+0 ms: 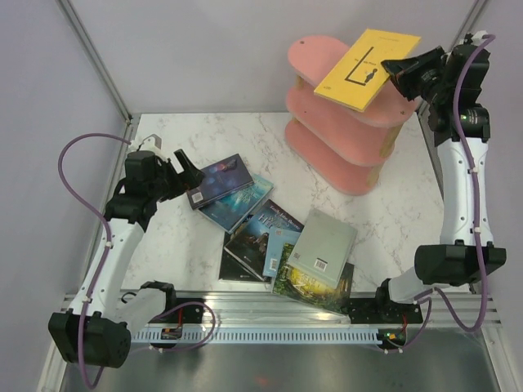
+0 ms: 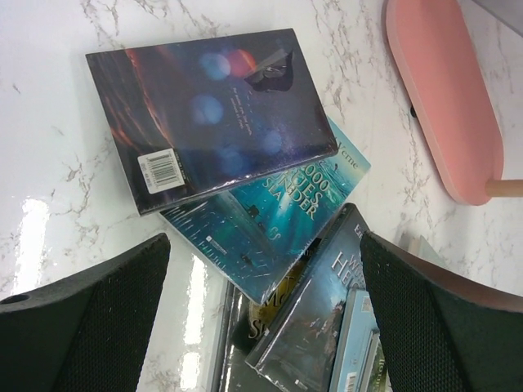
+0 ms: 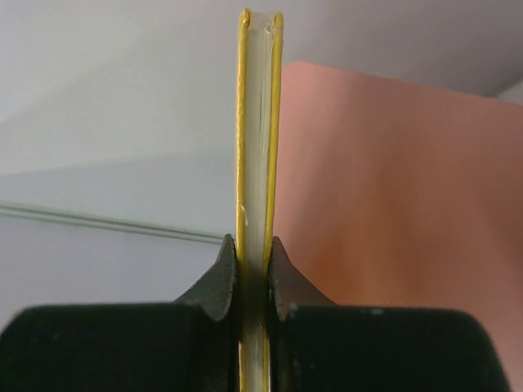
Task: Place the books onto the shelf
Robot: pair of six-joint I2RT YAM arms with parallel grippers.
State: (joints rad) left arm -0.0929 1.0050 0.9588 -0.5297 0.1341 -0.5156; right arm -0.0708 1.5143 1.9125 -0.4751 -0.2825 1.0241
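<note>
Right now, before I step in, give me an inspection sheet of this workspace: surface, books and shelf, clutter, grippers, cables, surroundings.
Surface: white marbled table.
Job's things: pink three-tier shelf at the far right. The yellow book is held tilted over its top board. The other books lie in an overlapping pile at the centre, with the dark blue book at its left end and the grey book at its right.
Clutter: nothing seen.
Grippers: left gripper open beside the dark blue book, holding nothing. Right gripper shut on the yellow book.
Cables: purple cables loop off both arms, none across the books.
Surroundings: plain pale walls; metal rail along the near edge.
</note>
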